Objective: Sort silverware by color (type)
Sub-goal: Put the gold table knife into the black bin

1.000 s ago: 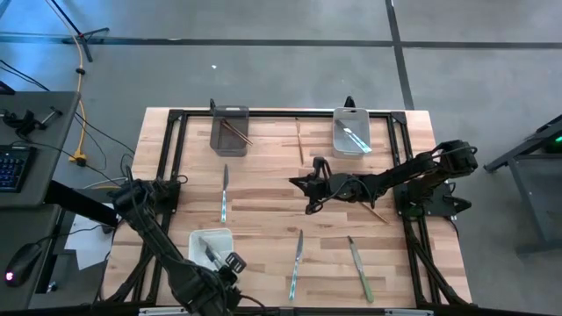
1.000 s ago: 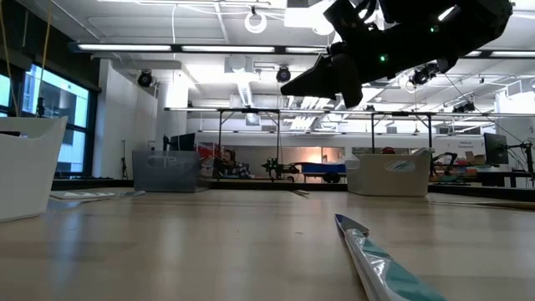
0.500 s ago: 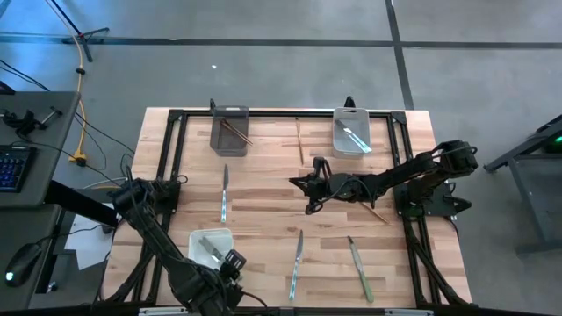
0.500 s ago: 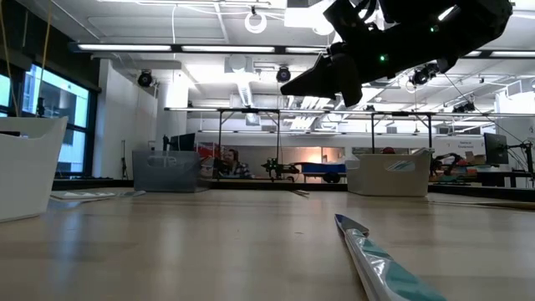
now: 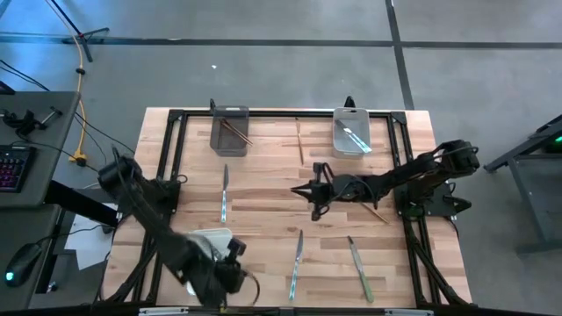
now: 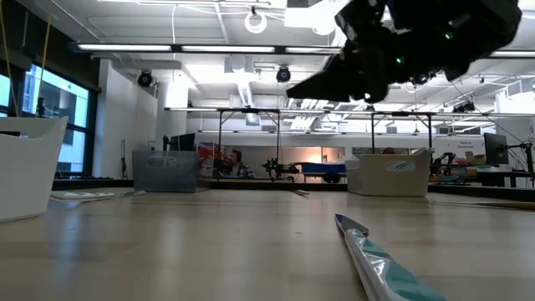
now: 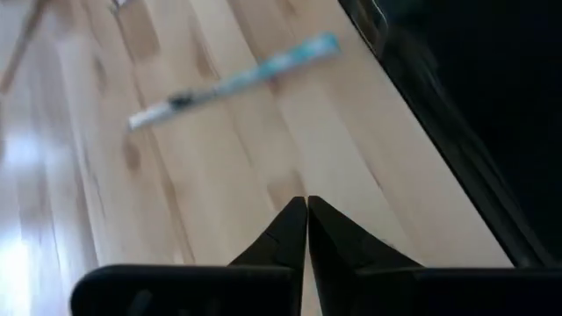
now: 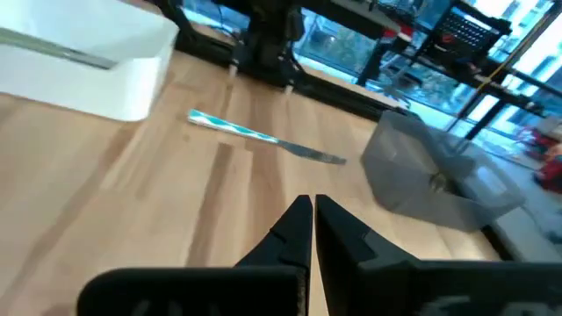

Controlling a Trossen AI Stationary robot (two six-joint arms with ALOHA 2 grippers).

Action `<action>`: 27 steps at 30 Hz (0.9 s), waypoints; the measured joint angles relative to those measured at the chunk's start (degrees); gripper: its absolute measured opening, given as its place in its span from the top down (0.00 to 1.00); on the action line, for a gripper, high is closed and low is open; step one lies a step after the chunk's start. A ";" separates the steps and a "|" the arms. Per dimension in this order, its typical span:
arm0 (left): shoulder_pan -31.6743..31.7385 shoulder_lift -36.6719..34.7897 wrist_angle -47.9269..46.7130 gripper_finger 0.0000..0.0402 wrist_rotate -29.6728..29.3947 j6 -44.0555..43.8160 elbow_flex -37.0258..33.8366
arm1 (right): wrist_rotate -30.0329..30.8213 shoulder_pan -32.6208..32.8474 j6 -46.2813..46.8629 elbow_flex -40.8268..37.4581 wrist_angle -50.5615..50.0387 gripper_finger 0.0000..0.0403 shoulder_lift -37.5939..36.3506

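Observation:
My left gripper (image 5: 239, 262) is shut and empty at the near-left of the table, beside a white bin (image 5: 204, 237); its shut tips (image 7: 306, 204) point toward a pale-teal knife (image 7: 237, 79) that lies flat by the near edge (image 5: 296, 263). My right gripper (image 5: 299, 189) hangs shut and empty above the table's middle (image 6: 288, 90). Past its tips (image 8: 313, 202) another teal knife (image 8: 263, 136) lies flat on the wood (image 5: 224, 193). A green-handled knife (image 5: 358, 268) lies near-right. One brown stick (image 5: 299, 140) lies far-centre, and another (image 5: 378, 211) lies under the right arm.
A grey bin (image 5: 230, 130) at the far left holds a brown stick. A white bin (image 5: 351, 133) at the far right holds silvery utensils. My left arm lies across the near-left white bin. A black frame runs round the table's edges, and bare wood lies between the utensils.
My left arm has swung so that it now lies over the near-left white bin, with its gripper still at the bin's right side. My right gripper has shifted a little toward the table's near edge. No utensil on the table has moved.

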 joint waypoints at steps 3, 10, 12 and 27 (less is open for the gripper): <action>2.41 -4.89 12.98 1.00 0.51 4.10 -8.14 | -0.47 0.05 2.27 -3.43 6.21 1.00 0.00; 9.80 -12.50 41.17 1.00 4.72 9.01 -24.91 | 0.23 1.66 9.49 -8.76 8.90 1.00 -0.40; 12.01 -13.40 47.14 1.00 4.85 9.10 -28.72 | 1.11 2.33 11.97 -8.72 4.71 1.00 -1.47; 24.02 -13.37 78.22 1.00 5.07 10.43 -44.94 | 4.68 4.66 40.59 -8.64 -42.28 1.00 -24.75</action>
